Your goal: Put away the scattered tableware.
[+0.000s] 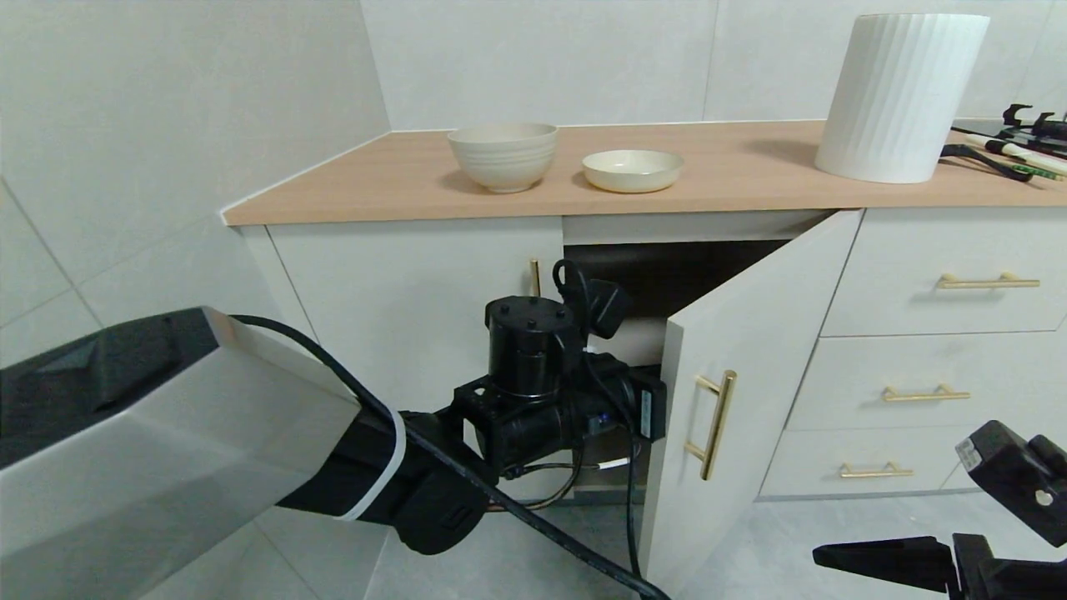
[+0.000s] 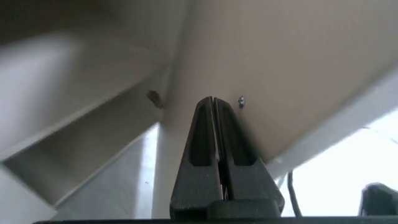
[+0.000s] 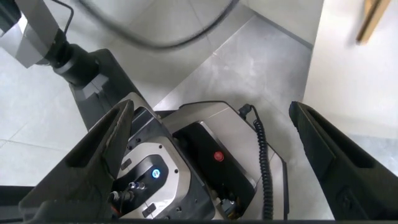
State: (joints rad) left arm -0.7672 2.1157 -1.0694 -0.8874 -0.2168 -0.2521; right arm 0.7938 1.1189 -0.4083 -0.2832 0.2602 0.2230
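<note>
A beige ribbed bowl (image 1: 503, 156) and a shallow cream dish (image 1: 632, 170) stand side by side on the wooden countertop (image 1: 350, 187). Below them the cabinet door (image 1: 742, 375) with a gold handle (image 1: 715, 425) stands swung out. My left arm reaches behind that door's edge. In the left wrist view the left gripper (image 2: 212, 99) is shut with nothing in it, its tips at the door's inner face (image 2: 292, 68). My right gripper (image 3: 211, 107) hangs low at the right, over the floor, open and holding nothing.
A tall white ribbed container (image 1: 902, 96) stands on the counter at the right, with several utensils (image 1: 1009, 150) beyond it. Three drawers with gold handles (image 1: 988, 282) sit to the right of the door. A shelf (image 2: 74, 143) shows inside the dark cabinet.
</note>
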